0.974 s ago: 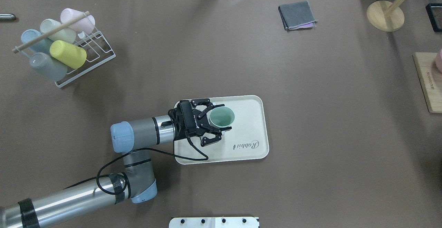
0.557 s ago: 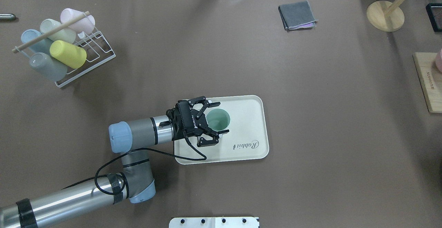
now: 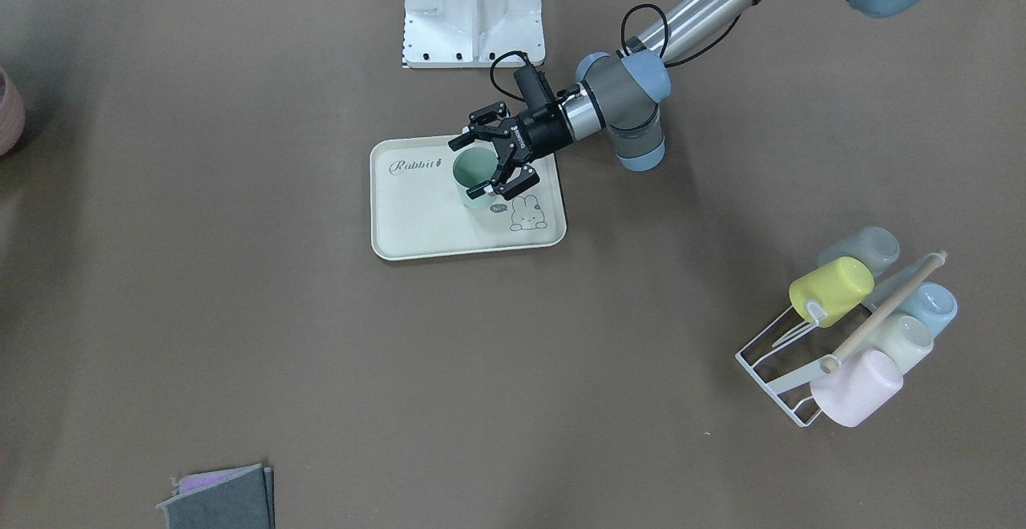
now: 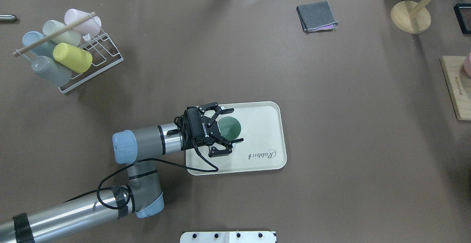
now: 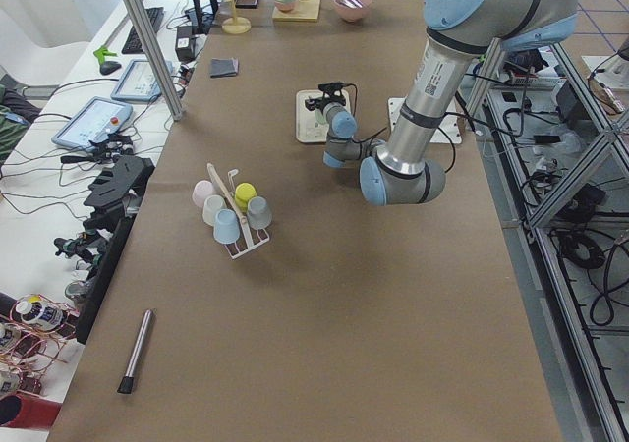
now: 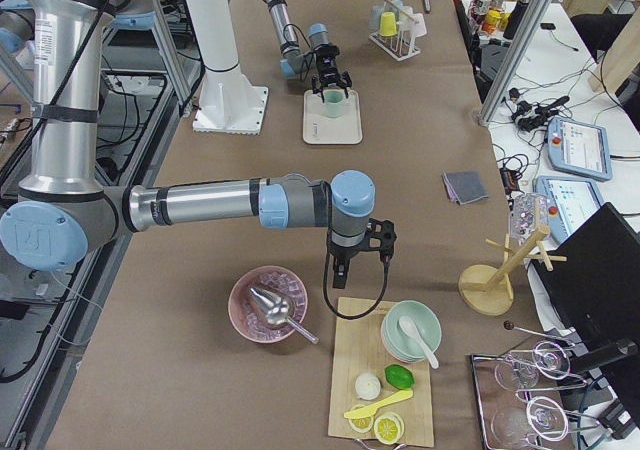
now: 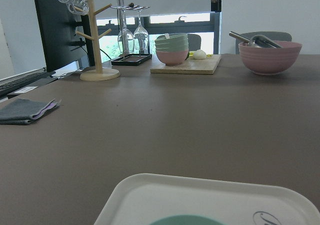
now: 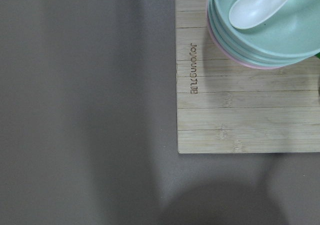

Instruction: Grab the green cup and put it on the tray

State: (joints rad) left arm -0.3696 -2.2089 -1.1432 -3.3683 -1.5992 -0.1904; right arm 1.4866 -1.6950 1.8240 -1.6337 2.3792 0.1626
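The green cup (image 4: 229,127) stands upright on the cream tray (image 4: 265,151), in its left half. My left gripper (image 4: 236,124) is open, with one finger on each side of the cup and a small gap to its wall. The front-facing view shows the same: the cup (image 3: 474,180) on the tray (image 3: 417,224), between the spread fingers of the left gripper (image 3: 473,167). In the left wrist view the cup's rim (image 7: 185,220) and the tray (image 7: 200,200) show. My right gripper (image 6: 350,260) hangs far off beside a wooden board; it is open.
A white wire rack (image 4: 106,57) with several pastel cups, one yellow-green (image 4: 72,57), stands at the back left. A folded grey cloth (image 4: 316,16) and a wooden stand (image 4: 410,16) are at the back right. A wooden board (image 4: 456,88) lies at the right edge.
The cup has come down onto the tray and a little to the left. The left gripper's fingers have spread off the cup, and the gripper has drawn back slightly to the left.
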